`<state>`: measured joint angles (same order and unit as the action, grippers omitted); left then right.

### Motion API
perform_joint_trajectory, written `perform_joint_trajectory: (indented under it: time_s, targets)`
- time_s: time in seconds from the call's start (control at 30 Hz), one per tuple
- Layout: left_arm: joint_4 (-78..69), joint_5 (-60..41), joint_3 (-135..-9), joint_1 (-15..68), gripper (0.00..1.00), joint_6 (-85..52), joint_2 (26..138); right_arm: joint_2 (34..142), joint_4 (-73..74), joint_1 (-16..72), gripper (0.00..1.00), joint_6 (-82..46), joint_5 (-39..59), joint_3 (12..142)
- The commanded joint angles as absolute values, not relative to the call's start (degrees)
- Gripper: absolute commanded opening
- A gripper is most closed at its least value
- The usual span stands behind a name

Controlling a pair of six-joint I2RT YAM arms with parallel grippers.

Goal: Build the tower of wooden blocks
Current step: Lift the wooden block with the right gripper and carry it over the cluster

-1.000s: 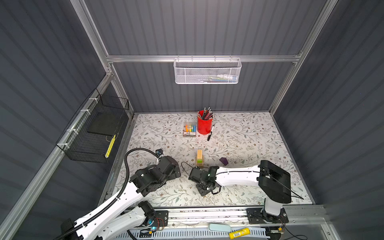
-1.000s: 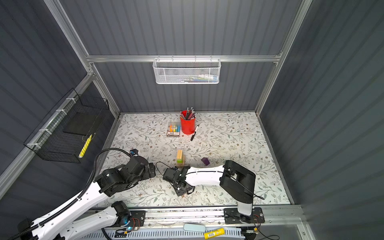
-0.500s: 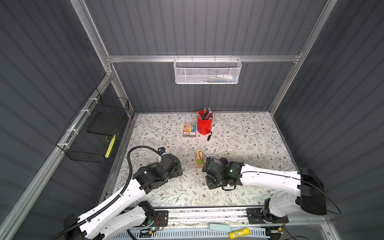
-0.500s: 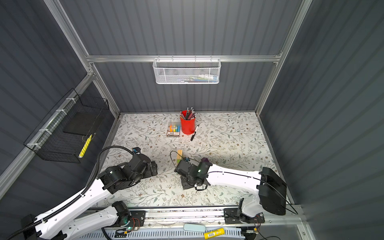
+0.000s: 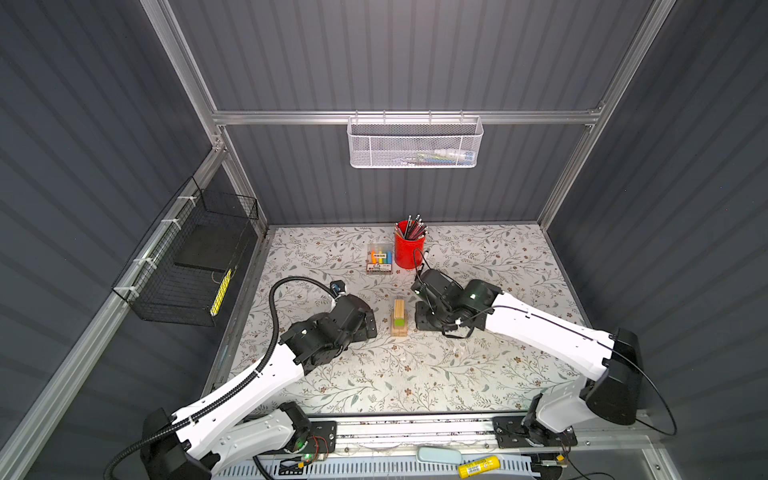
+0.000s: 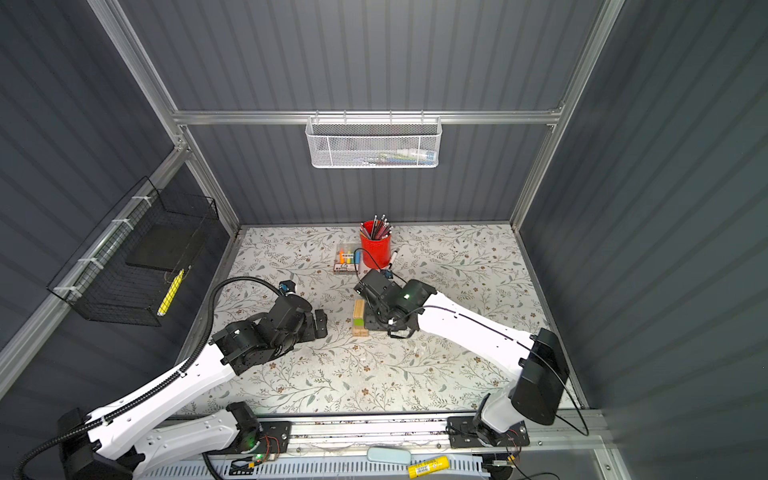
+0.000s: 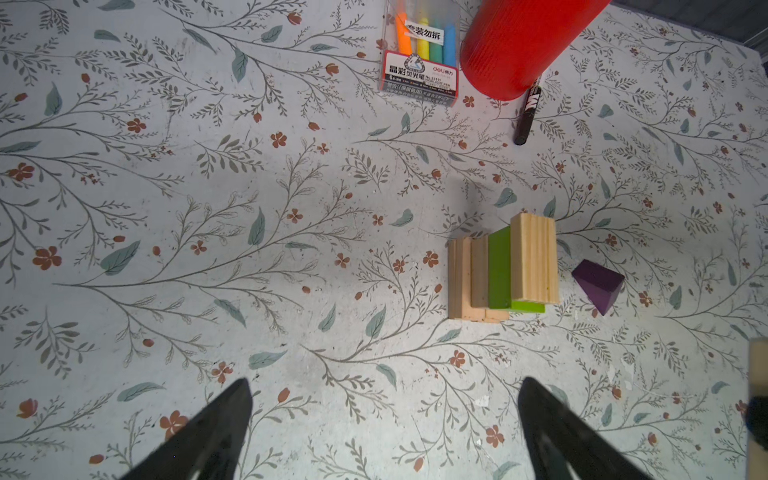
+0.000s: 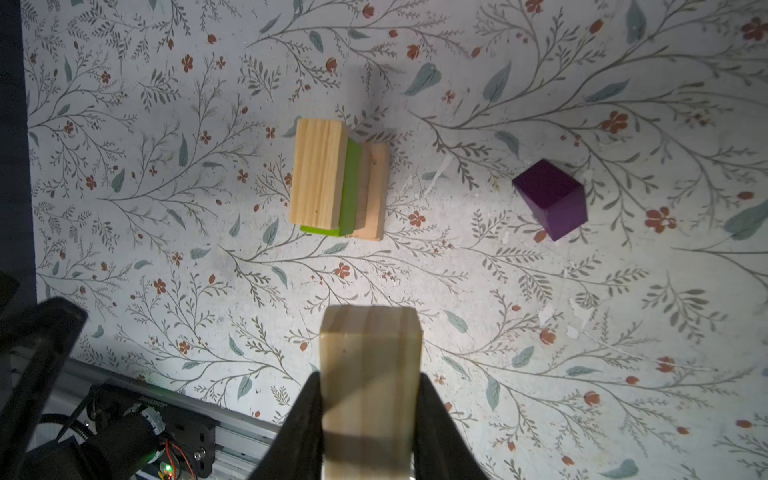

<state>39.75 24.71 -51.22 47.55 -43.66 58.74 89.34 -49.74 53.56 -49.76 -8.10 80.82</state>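
Right wrist view: my right gripper (image 8: 369,386) is closed narrow on a pale block (image 8: 370,353), carried above the tabletop (image 8: 540,332) and not yet over the tower (image 8: 320,174). The tower shows pale wood on top, a green block (image 8: 351,187) beneath it and more pale wood at the base; the lower layers cannot be counted from here. The purple block (image 8: 550,197) sits alone, well apart from the tower. Left wrist view: my left gripper (image 7: 384,395) is spread wide and empty over bare tabletop, near the tower. The same layering shows here, with the upper pieces set slightly off the base. Writing: the marker box (image 7: 419,54) has a white sticker reading 套装勿拆, a red band reading 晶彩荧光笔 and what looks like a "deli" logo; the finer print is too small to read. A black pen (image 7: 528,112) beside the red cup (image 7: 519,45) bears a white "M". Top views: in both, the tower (image 5: 399,318) stands mid-tabletop between my two grippers, the right one just beside it; the purple block is hidden under that arm. Judgement: tower partly built. What remains visible is the pale block in my grip, likely next, then the purple block. I see no other loose blocks.
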Motion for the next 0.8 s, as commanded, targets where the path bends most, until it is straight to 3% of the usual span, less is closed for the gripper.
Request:
perform_joint_trajectory:
  time_s: [0.0,0.23,0.77]
  targets:
    - [38.6,25.6,-51.9,46.6,1.00,-42.2,58.5,93.6,-53.4,53.2,0.17,-49.9,-12.1,85.6]
    - [38.1,19.3,-50.0,40.2,1.00,-41.0,57.1,102.6,-54.6,52.7,0.16,-50.8,-13.9,93.6]
    - [38.7,19.3,-48.6,39.0,1.00,-40.8,55.0,114.3,-58.2,52.8,0.16,-53.1,-13.7,103.9]
